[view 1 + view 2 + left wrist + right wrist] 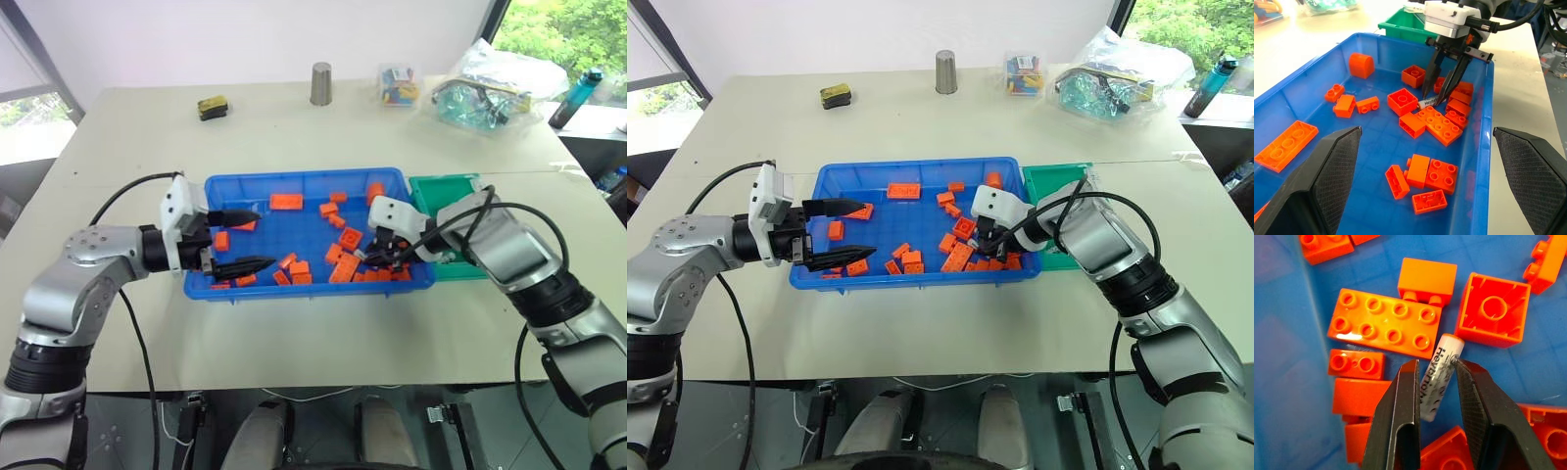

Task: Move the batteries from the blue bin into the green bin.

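While orange toy bricks [1439,126] crowd the floor of the blue bin [294,181], a single battery [1440,377], white with black lettering, lies among them near the bin's right end, hemmed in by an eight-stud plate [1385,323] on one side and an upturned square brick [1493,308] on the other. The green bin [441,188] sits just beside the blue bin's right end. Farther back on the pale table [294,343] stand a grey metal cup [321,83], a small yellow-and-black object [213,107], a clear box of coloured pieces [399,84] and a crumpled plastic bag [485,88].

The right arm reaches in over the blue bin's right rim, its wrist angled steeply down and toward the left. The right gripper [1436,369] has its two black fingers nearly together, one on either side of the battery, pinching it where it rests on the bin floor.

The left arm is held roughly level over the bin's left end, pointing right. The left gripper [242,238] hangs there with its fingers spread wide, touching nothing.
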